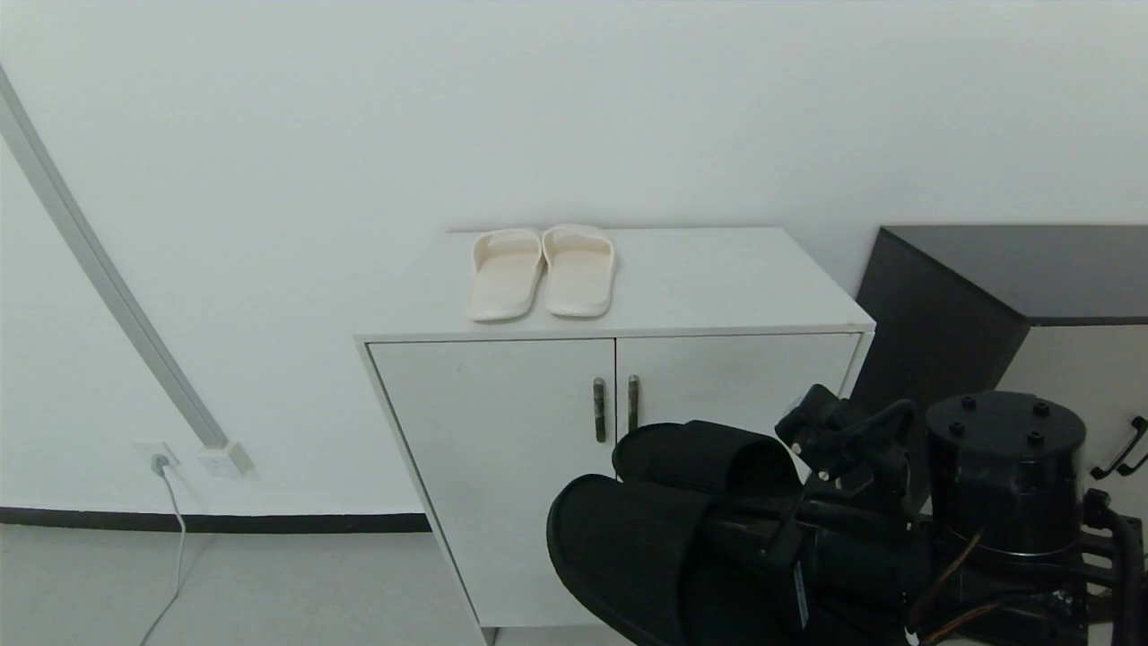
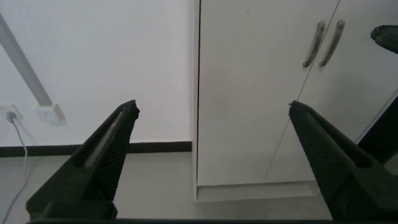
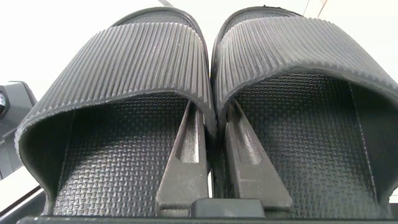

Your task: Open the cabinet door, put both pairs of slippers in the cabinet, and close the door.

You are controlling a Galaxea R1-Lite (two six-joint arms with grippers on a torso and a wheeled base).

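Wall (image 1: 574, 108): plain white, evenly lit. Cabinet (image 1: 502, 467) stands against it, white, both doors shut, paired handles at centre.
Left of cabinet: grey trunking (image 1: 99, 260) runs diagonally down the wall and ends beside a socket (image 1: 158, 454). A cable (image 1: 177, 538) drops from the socket to the grey floor (image 1: 224, 583). Black baseboard (image 1: 215, 521) along the wall foot.
Right of cabinet, just beside it: dark unit (image 1: 942, 314), black top, pale front.

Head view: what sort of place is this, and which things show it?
Probably a plain indoor room, perhaps an entryway mock-up: a white cabinet against a bare wall, cream slippers on top, a wall socket near the floor.
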